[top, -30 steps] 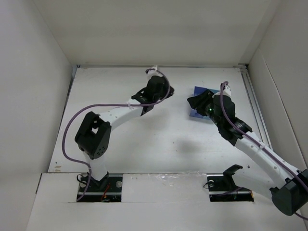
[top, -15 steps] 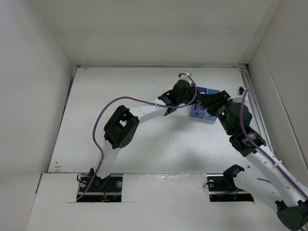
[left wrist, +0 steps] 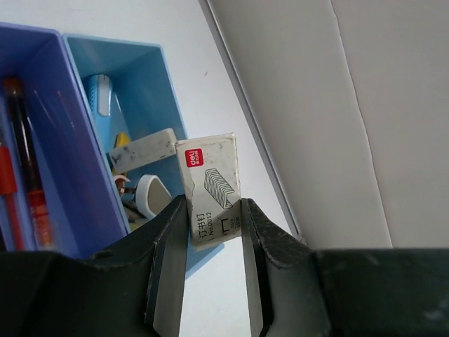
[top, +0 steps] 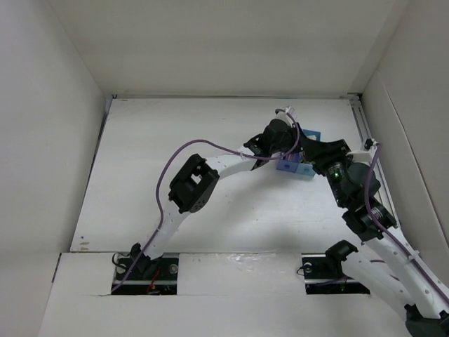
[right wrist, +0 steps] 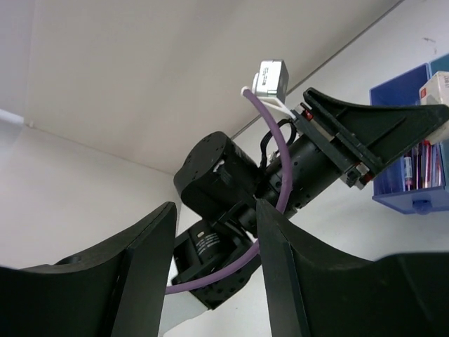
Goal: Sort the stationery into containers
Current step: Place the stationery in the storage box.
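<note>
**A:** Right, the left gripper is pinching a small white staple box by its flat sides. The red-label end sticks out past the fingers.

**B:** Where does it sit against the light-blue tray?

**A:** At that tray's rim, on the side away from the dark-blue tray joined to it. In the wrist view the box overlaps the corner, part over the opening and part over bare table. How high above the tray it hangs, I cannot tell.

**B:** What's in the tray?

**A:** A light-blue pen and whitish eraser blocks. Red pens lie next door in the dark-blue one.

**B:** And the other arm?

**A:** The right gripper has its fingers spread with nothing between them. It hangs near the light-blue tray, not touching it, and looks straight at the left wrist.

**B:** So which step is this?

**A:** The drop-off of the box, I'd judge. The next move calls for a small shift inward until the box is wholly over the opening, then parting the fingers. The arms are crowded there, so the right one wants to keep clear.
</note>
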